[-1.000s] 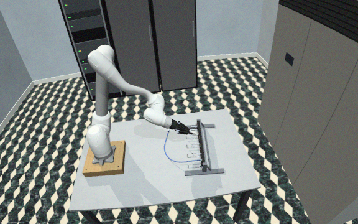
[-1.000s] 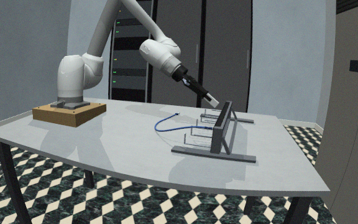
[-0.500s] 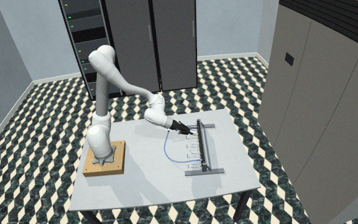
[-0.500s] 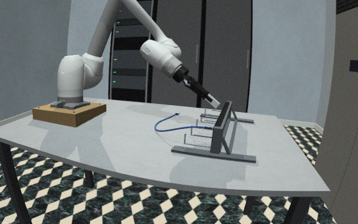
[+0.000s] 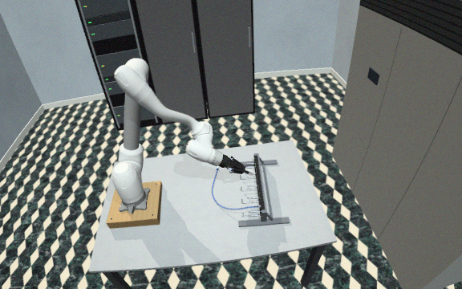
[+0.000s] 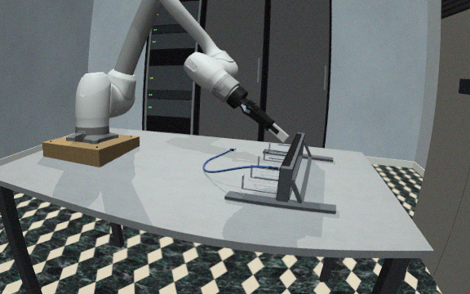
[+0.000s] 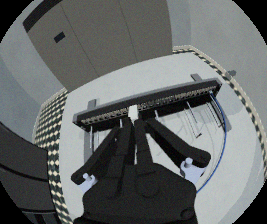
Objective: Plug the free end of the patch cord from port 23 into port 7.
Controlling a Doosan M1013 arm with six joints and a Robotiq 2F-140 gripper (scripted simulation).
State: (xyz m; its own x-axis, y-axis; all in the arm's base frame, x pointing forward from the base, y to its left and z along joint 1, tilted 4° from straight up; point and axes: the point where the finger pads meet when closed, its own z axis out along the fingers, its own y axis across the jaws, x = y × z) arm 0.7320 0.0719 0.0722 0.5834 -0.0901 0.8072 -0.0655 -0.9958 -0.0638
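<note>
The dark patch panel rack (image 5: 260,189) (image 6: 289,165) (image 7: 184,96) stands on its grey feet at the table's right side. A blue patch cord (image 5: 213,197) (image 6: 219,167) (image 7: 218,113) runs from the panel's near end in a loop over the table. Its free end (image 5: 218,169) (image 6: 232,149) lies flat on the table, left of the rack. My gripper (image 5: 249,172) (image 6: 281,135) (image 7: 134,111) is shut and empty. Its tips hover just in front of the panel's far half, close to the face. It is apart from the cord's free end.
The grey table (image 5: 175,241) (image 6: 137,196) bears the arm's wooden base block (image 5: 135,213) (image 6: 90,149) at the left. Thin wire cable guides (image 5: 248,188) (image 6: 259,173) stick out in front of the panel. Cabinets stand behind and to the right of the table.
</note>
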